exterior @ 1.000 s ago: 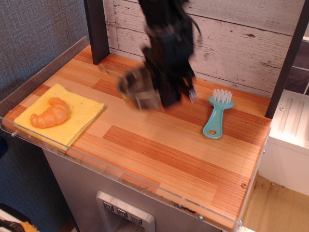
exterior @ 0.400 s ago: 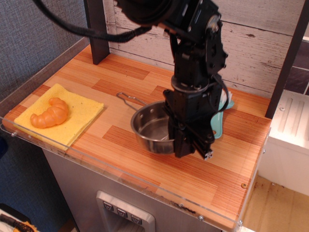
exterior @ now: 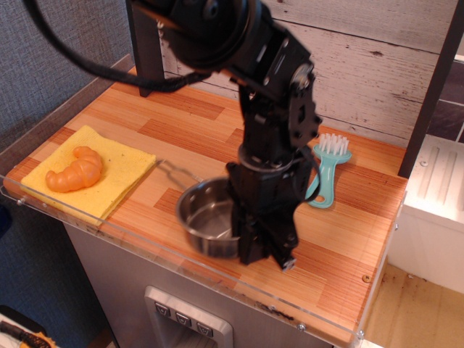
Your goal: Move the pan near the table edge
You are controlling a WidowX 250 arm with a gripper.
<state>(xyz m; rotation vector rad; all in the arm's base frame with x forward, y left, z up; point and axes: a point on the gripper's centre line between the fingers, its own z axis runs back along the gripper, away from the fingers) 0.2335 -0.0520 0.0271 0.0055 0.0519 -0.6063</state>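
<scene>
Fingers [exterior: 262, 243] clamped on the pan [exterior: 209, 225] rim at 3 o'clock.
We see the pan close to the table edge [exterior: 181, 262] of the counter [exterior: 217, 130]; brush [exterior: 325, 171] at 1 o'clock, croissant [exterior: 75, 170] on yellow cloth [exterior: 119, 170] at 9.

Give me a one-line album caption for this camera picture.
Black robot arm's gripper at the pan near the table edge, croissant on yellow cloth.

I see the shiny steel pan [exterior: 206, 220] sitting upright just behind the table edge [exterior: 181, 262], its wire handle pointing away from it.
</scene>
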